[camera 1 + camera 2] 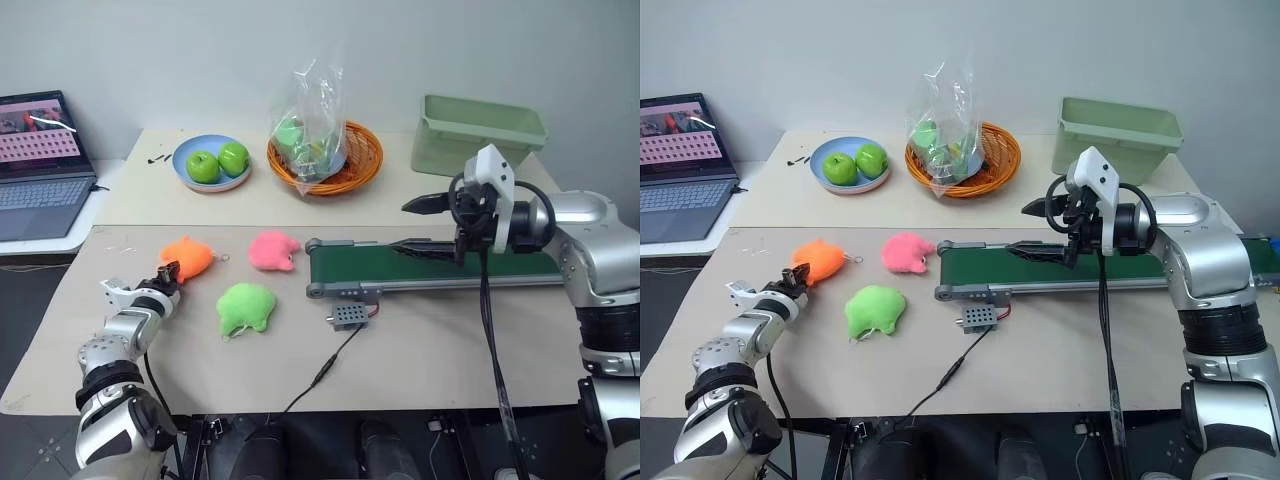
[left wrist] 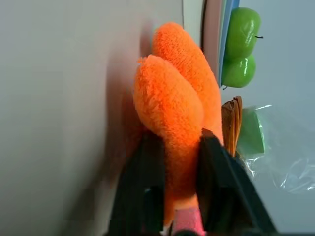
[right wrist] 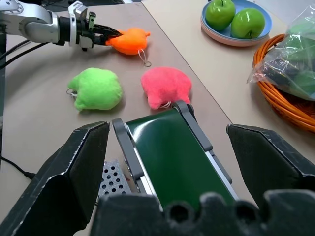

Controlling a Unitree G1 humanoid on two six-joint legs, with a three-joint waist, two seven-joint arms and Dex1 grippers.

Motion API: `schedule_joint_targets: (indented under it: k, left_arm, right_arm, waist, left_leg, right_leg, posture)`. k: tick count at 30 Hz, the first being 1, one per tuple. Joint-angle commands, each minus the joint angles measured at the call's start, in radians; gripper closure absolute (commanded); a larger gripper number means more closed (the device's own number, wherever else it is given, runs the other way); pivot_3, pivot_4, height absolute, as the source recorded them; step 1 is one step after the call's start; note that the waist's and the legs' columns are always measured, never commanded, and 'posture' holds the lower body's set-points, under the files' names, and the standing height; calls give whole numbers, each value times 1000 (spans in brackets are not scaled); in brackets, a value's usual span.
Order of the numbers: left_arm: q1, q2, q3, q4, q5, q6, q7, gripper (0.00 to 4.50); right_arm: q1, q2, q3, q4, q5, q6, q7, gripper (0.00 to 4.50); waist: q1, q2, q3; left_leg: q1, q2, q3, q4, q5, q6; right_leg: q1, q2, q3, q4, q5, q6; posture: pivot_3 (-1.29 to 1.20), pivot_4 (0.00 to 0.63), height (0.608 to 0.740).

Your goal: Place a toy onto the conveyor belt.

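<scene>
Left wrist view: left end effector pinches the orange toy, apparently resting on the table; basket and plastic bag at three o'clock, green apples above them.

The two head views look forward and down over the table, from almost the same spot, so they share nearly everything. The left wrist cam sits super close behind the orange toy. The right wrist cam hangs above the conveyor belt, facing back across the same toys.
</scene>
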Motion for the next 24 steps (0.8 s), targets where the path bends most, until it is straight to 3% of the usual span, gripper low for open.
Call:
schedule_joint_targets:
  k: [1,4,7,11,18,20,24]
  left_arm:
    - [-27,-9,-42,-209,-2,20,-22,4314]
    - [-16,-26,-163,-444,72,-3,-44,4314]
    - [7,-8,-386,-681,243,-49,-96,4314]
    - [-41,68,-758,-857,603,-201,-193,4314]
    - [-151,149,-1128,-803,1179,-662,-252,4314]
    - [-195,225,-1252,-746,1443,-901,-225,4314]
    - [-250,270,-1359,-611,1732,-1142,-99,4314]
  right_arm:
    - [-16,-7,-27,-22,12,-5,-6,0]
    - [-20,-4,-25,-14,10,-10,-6,0]
    - [-22,0,-25,-11,10,-12,-8,0]
    - [-23,11,-19,-8,6,-16,-14,0]
    - [-12,10,-31,-20,8,-14,-30,0]
    - [-3,7,-36,-28,8,-13,-38,0]
    - [22,-4,-55,-53,16,-4,-52,0]
  waist:
    - [0,-1,1]
    - [1,-2,1]
    - [5,-2,1]
    - [11,-2,1]
    - [2,-2,1]
    - [-1,-2,1]
    - [4,-1,1]
  left_leg:
    - [-1,0,0,0,0,0]
    - [-5,0,-1,0,0,0]
    - [-8,-1,-1,0,0,0]
    - [-9,-2,-1,0,0,0]
    - [-8,-2,-1,0,0,0]
    - [-8,-1,-1,0,0,0]
    - [-8,-1,-1,-1,0,1]
  right_leg:
    - [0,0,0,0,0,0]
    - [-2,-1,-1,0,0,0]
    - [-3,-1,-2,-1,1,1]
    - [-3,-2,-2,-2,1,1]
    - [-3,0,-1,-3,1,1]
    - [-4,0,-1,-3,1,1]
    - [-4,-1,-1,-3,1,1]
  posture:
    - [0,150,740]
    - [0,150,740]
    - [0,150,740]
    - [0,150,740]
    - [0,150,740]
    - [0,150,740]
    - [0,150,740]
